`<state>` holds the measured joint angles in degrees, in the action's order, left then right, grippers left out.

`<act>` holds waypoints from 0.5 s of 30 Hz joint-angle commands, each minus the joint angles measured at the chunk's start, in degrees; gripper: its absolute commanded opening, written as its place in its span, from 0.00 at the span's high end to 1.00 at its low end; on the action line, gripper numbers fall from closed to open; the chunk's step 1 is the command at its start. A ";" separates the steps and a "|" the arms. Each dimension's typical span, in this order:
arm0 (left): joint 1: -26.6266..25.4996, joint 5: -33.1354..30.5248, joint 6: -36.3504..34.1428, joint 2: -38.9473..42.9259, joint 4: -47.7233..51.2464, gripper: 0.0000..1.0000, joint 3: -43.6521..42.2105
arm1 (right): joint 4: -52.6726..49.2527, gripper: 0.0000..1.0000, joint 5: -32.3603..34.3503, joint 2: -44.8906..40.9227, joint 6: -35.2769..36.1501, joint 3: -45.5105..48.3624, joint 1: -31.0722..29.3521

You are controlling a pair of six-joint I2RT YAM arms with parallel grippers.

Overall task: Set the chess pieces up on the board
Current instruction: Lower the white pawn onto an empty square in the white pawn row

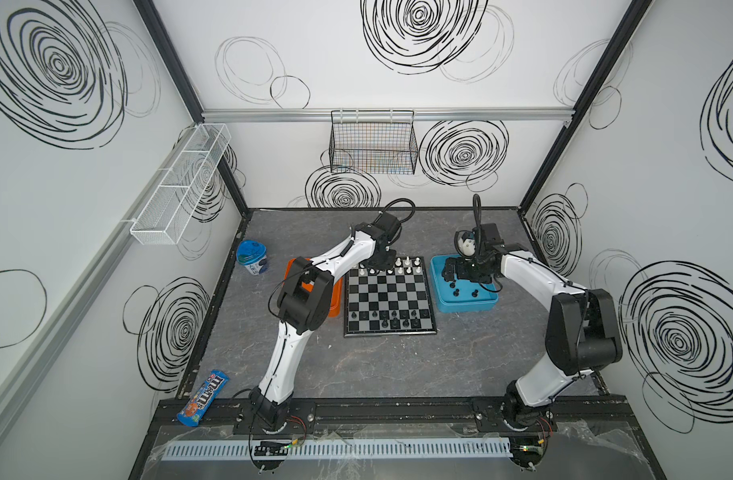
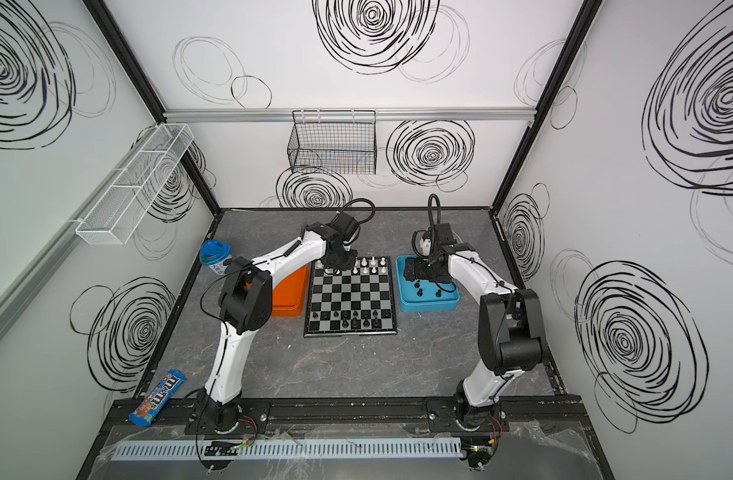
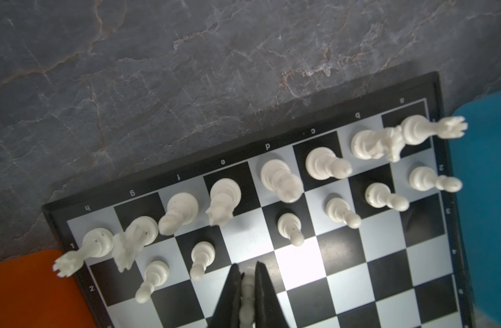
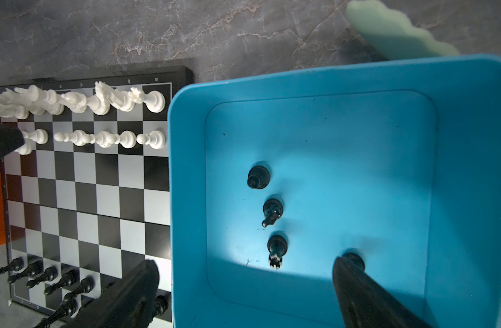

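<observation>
Board [image 1: 387,296]: lies flat in the middle of the bench [image 1: 398,370], with its white end toward the bench's far edge.
White pieces [image 3: 283,179]: eight stand upright and fill the board's farthest row. Six pawns stand in the row next to it.
Left gripper [image 3: 247,268]: clamped tight on a white pawn [image 3: 247,298], with a finger pressing each side. It hangs over the board just short of the pawn row, facing a bare square near the row's middle. I cannot tell whether the pawn's base touches the board.
Black pieces [image 1: 394,314]: upright in the two rows by the board's near edge, both rows patchy.
Blue tray [image 4: 471,142]: just beside the board's right edge, toward the bench's right edge.
Loose black pieces [image 4: 272,210]: four stand on the blue tray's floor. Three are in a line and one is apart, half hidden behind a gripper finger.
Right gripper [image 4: 245,262]: jaws spread wide and holding nothing, well above the blue tray. One finger is above the tray, partly hiding the lone piece. The other is also above the tray, not over the board.
Orange tray [image 2: 292,291]: just beside the board's left edge, largely under the left arm.
Blue-lidded cup [image 1: 252,257]: near the bench's left edge, in the far half.
Sweets packet [image 1: 205,399]: at the bench's near left corner.
</observation>
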<state>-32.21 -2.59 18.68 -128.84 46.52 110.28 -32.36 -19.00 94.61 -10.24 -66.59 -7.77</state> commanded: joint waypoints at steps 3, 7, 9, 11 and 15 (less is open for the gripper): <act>-0.31 0.03 0.86 -1.67 -0.91 0.90 1.52 | 0.46 0.00 -0.14 0.31 0.90 0.85 0.52; -0.31 -0.05 0.93 -2.08 -1.26 0.90 1.52 | 0.46 0.00 -0.19 0.50 0.88 0.80 0.57; -0.32 -0.17 1.02 -2.21 -1.50 0.89 1.52 | 0.46 0.00 -0.24 0.60 0.84 0.85 0.56; -0.31 -0.14 1.03 -2.49 -1.68 0.88 1.46 | 0.45 0.00 -0.24 0.58 0.88 0.80 0.65; -0.32 -0.62 1.12 -2.82 -2.04 0.88 1.28 | 0.45 0.00 -0.23 0.74 0.83 0.83 0.73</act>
<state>-32.21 -2.63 19.07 -130.45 45.32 110.30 -32.23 -19.16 94.67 -10.24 -66.35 -7.42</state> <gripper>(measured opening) 0.122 0.999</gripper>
